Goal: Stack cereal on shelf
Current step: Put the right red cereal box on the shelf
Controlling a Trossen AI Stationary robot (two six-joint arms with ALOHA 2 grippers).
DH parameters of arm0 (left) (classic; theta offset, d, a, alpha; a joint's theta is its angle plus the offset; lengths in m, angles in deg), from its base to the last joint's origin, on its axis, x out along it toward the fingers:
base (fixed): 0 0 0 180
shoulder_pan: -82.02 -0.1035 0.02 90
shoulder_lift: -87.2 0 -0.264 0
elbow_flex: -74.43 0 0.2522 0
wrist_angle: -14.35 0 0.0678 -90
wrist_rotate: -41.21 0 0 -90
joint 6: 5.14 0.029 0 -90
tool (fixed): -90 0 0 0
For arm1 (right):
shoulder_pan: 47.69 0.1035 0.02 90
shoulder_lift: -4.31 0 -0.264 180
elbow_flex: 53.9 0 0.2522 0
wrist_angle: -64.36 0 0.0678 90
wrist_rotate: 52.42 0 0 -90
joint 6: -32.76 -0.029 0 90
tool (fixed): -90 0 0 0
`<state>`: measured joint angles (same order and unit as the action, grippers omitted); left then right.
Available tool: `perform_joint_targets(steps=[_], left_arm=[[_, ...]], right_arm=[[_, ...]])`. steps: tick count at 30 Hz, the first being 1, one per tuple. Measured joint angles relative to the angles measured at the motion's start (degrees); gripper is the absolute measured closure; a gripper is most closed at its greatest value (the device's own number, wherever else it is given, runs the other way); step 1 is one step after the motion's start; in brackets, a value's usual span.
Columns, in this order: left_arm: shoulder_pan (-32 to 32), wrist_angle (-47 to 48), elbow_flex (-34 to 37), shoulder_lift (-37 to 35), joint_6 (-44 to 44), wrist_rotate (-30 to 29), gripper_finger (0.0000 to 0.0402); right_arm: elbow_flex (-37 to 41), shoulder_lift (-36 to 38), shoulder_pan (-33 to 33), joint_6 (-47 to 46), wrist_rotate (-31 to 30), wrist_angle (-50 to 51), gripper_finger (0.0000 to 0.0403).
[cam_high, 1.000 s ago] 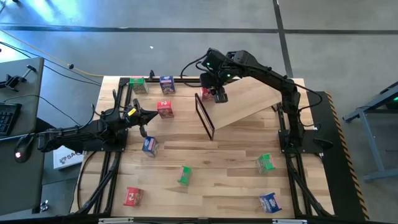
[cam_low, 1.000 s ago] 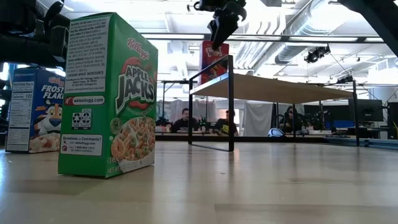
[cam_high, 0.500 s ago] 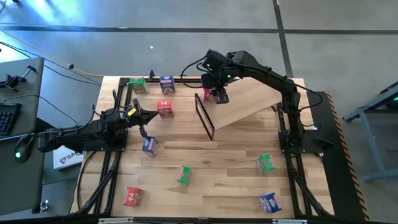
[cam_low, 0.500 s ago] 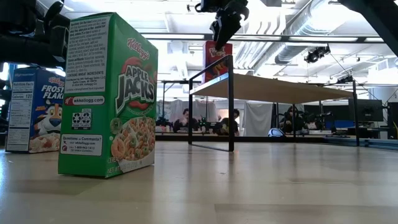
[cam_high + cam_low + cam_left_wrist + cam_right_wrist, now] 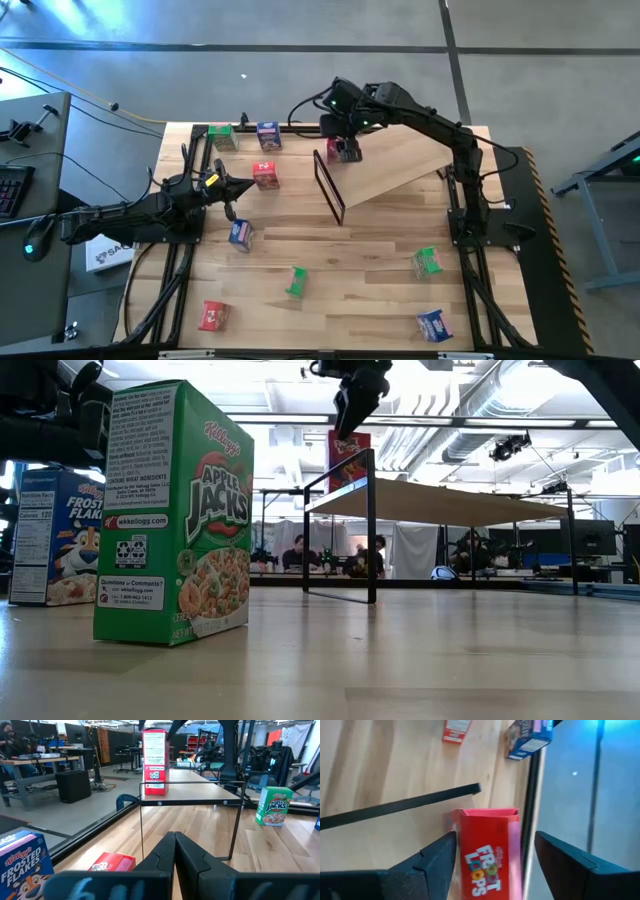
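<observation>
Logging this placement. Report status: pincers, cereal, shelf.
Right pincer open, above red Froot Loops box standing on shelf. Left pincer shut, idle at table's left side. Other boxes scattered on tabletop; nothing blocking.

The Frosted Flakes box [image 5: 45, 536] is near the low view's edge and partly hidden behind the Apple Jacks box [image 5: 175, 512]

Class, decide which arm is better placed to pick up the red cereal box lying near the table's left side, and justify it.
The left. Its hand sits shut just beside that red box, while the right hand hangs open over another red box on the shelf, farther away.
</observation>
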<state>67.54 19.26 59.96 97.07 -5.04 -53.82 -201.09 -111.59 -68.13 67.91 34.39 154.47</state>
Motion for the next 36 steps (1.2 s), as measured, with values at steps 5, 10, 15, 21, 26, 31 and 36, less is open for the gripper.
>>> perform_joint_targets(steps=[5,10,15,21,26,31,36], left_arm=[[0.02,0.01,0.0,-0.02,0.07,0.0,0.0401],[0.01,0.04,0.0,-0.01,0.12,-0.01,0.0401],[0.02,0.03,0.0,0.0,0.13,-0.02,0.0401],[0.02,0.03,0.0,-0.01,0.13,-0.02,0.0401],[0.0,0.03,0.0,-0.01,0.13,-0.04,0.0401],[0.02,0.03,0.0,-0.02,0.1,-0.04,0.0401],[0.02,0.03,0.0,0.0,-0.46,-0.04,0.0401]], right_arm=[[-1.36,1.37,0.57,0.82,-1.0,-1.93,0.0155],[-1.55,5.25,3.07,-0.83,-4.83,-0.87,0.0155],[-1.55,8.46,5.9,-9.25,-6.52,3.98,0.0188],[1.27,12.1,7.41,-18.65,-7.44,10.56,0.0294],[15.77,18.53,7.37,-22.93,-4.48,1.89,0.0389],[40.5,29.89,7.96,-27.55,0.45,-19.3,0.0385],[64.79,40.2,9.06,-34.18,-2.13,-42.14,0.0399]])
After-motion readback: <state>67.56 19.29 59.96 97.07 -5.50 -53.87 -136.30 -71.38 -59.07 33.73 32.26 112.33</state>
